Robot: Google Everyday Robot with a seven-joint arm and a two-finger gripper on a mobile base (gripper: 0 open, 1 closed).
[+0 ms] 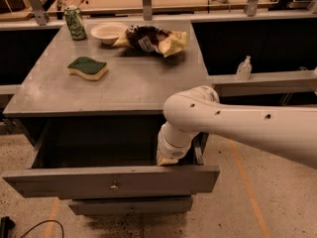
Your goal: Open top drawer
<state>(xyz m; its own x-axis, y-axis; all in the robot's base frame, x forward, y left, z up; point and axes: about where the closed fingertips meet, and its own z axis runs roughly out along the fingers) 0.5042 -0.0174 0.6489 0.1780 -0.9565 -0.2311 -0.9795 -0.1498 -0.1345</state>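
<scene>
The top drawer (69,181) of the grey metal cabinet stands pulled far out, its wide front panel facing me with a small round knob (114,186) at its centre. Its dark grey inside (99,143) shows. My white arm (237,128) reaches in from the right and bends down. My gripper (168,158) hangs at the right end of the drawer, just behind the front panel. Its fingertips are hidden behind the panel. A slimmer drawer front (131,206) shows below.
On the cabinet top (138,83) lie a green and yellow sponge (88,67), a green can (75,23), a white bowl (109,32) and a crumpled chip bag (153,39). A small clear bottle (243,68) stands on a shelf to the right. A black cable (29,227) lies on the floor at the left.
</scene>
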